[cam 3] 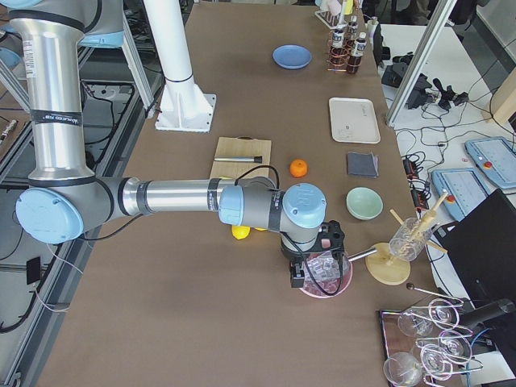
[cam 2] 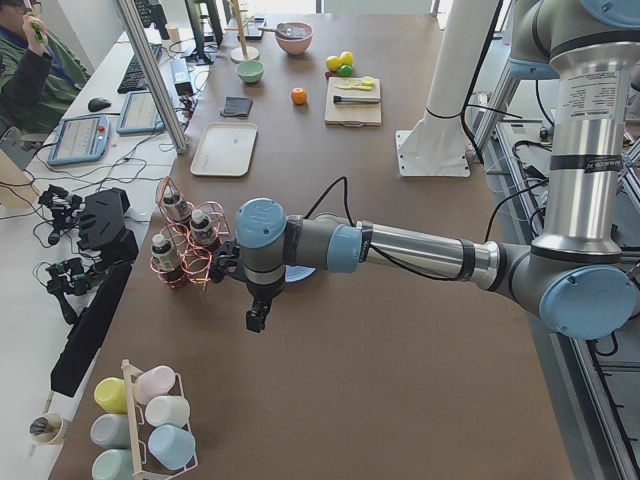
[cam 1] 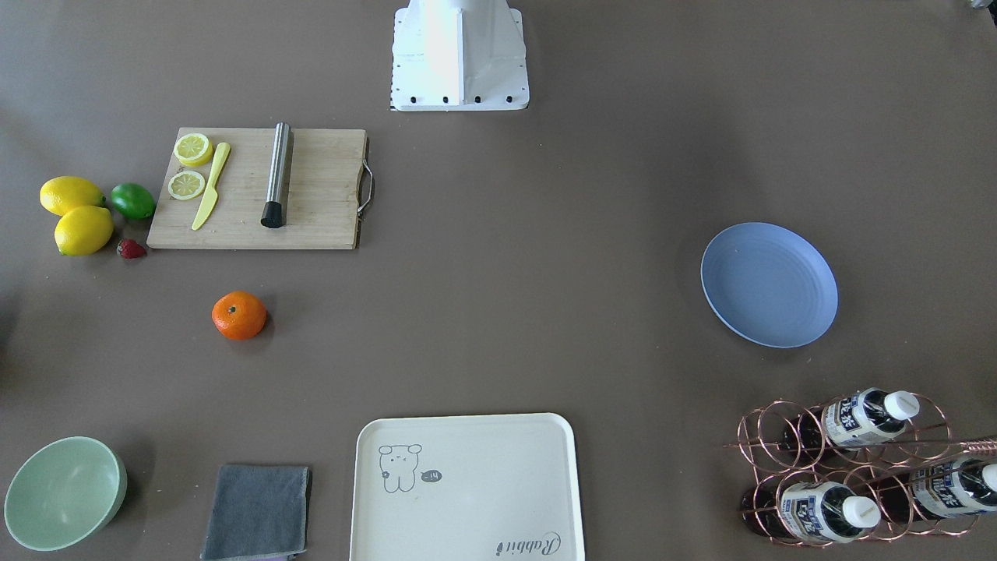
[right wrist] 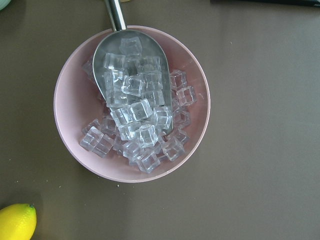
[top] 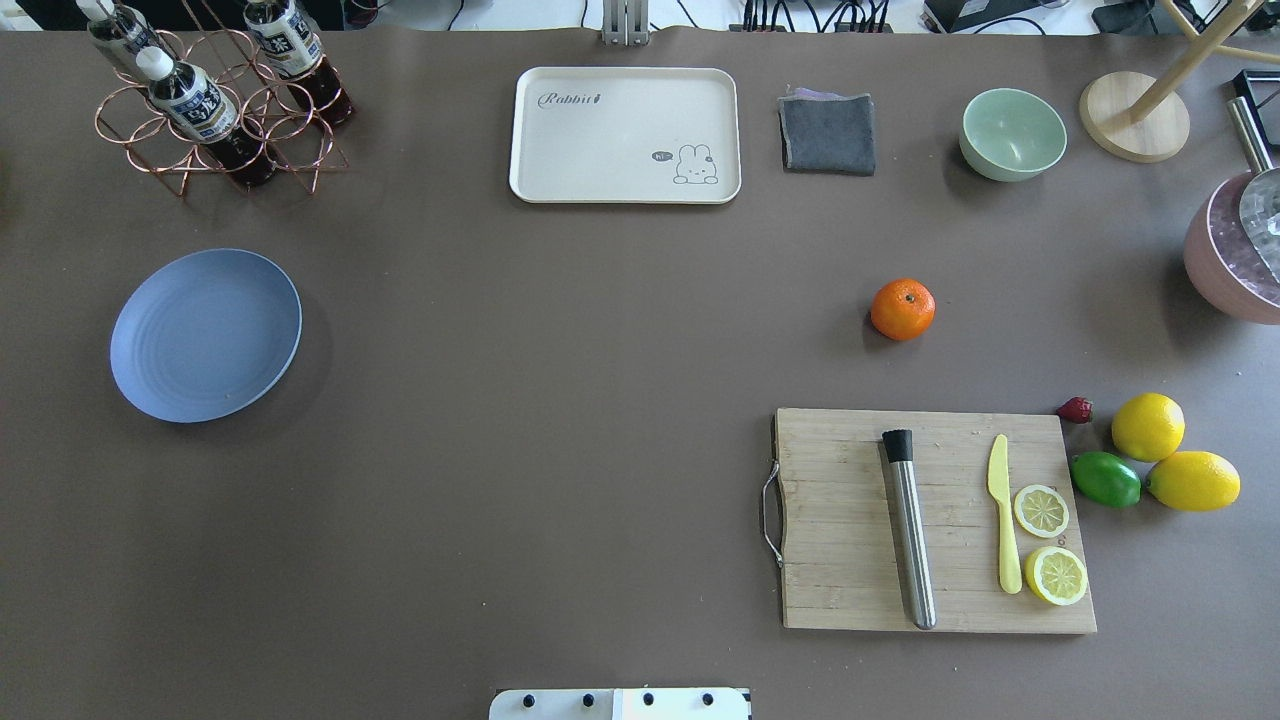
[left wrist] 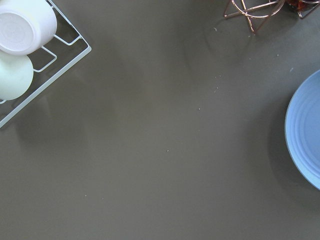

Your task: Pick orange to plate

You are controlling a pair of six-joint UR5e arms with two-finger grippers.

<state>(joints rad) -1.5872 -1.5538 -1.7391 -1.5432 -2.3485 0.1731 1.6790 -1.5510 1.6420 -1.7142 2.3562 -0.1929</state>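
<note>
Orange [top: 902, 309] on table [top: 560, 400], near cutting board [top: 840, 520], far from plate [top: 205, 335]

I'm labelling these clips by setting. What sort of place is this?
Most likely a robotics lab staged as a mock kitchen or bar: a robot arm over the table, a cutting board with lemon slices, a pink bowl of ice cubes.
</note>
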